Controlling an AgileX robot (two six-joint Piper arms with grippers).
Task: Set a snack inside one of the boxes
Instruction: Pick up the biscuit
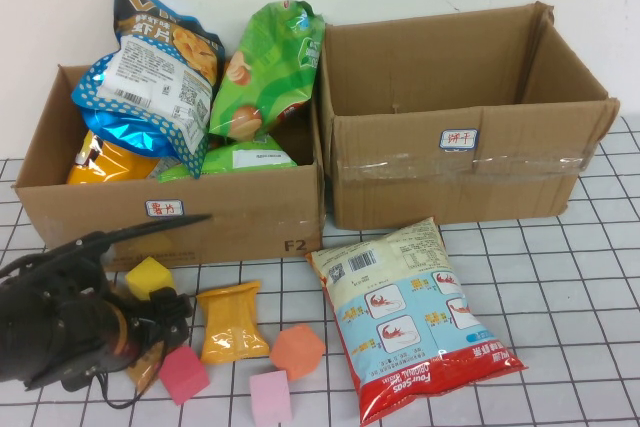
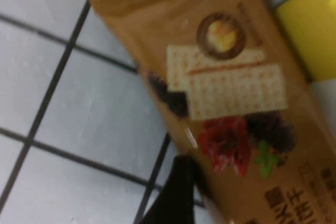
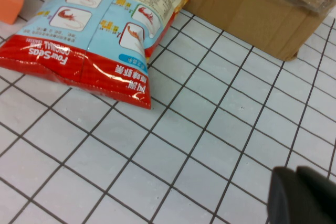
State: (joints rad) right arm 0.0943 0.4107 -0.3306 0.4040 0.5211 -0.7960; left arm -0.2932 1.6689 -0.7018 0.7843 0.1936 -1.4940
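Note:
A brown cracker packet (image 2: pixel 231 93) lies on the gridded table, seen very close in the left wrist view. In the high view only its end (image 1: pixel 147 368) shows under my left gripper (image 1: pixel 162 339), which hangs low right over it at the front left. A large shrimp-chip bag (image 1: pixel 410 317) lies flat in front of the right box (image 1: pixel 450 182), which looks empty. The left box (image 1: pixel 170 215) is full of snack bags. My right gripper (image 3: pixel 304 195) is out of the high view; it is shut, empty, above bare table beside the chip bag (image 3: pixel 94 30).
A yellow-orange pouch (image 1: pixel 232 322) lies right of my left gripper. Foam blocks lie around it: yellow (image 1: pixel 149 276), dark pink (image 1: pixel 183 374), orange (image 1: pixel 297 351), light pink (image 1: pixel 270 397). The yellow block (image 2: pixel 310 24) is next to the cracker packet. Both boxes stand along the back.

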